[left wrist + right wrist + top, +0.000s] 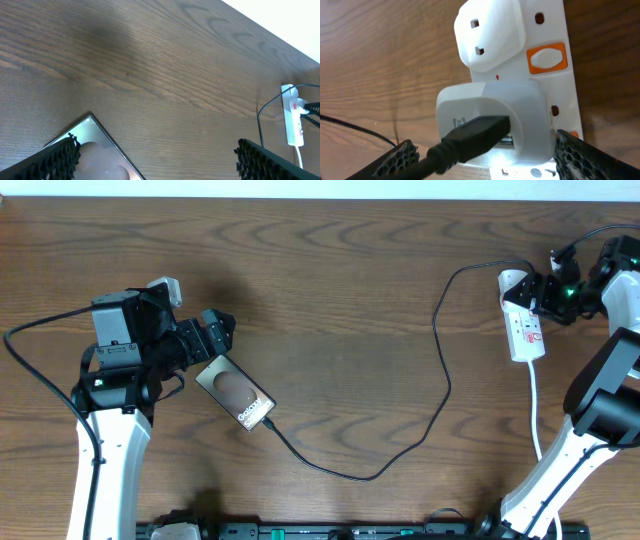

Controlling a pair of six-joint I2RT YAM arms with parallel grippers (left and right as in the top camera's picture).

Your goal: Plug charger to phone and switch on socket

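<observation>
Left claw (218,338): jaws spread wide, nothing held; poised high above the upper end of the phone (235,392).
Phone: flat on the bench (350,300), tilted, left of centre.
Right claw (485,150): jaws wide apart either side of a white adapter (520,110), no clear grip.
Charger (445,380): black plug pushed into the adapter; cable loops across the bench to the phone's lower end, seating there unclear.
Socket (525,325): far right, carrying the adapter; orange switch (547,57) beside it.
</observation>
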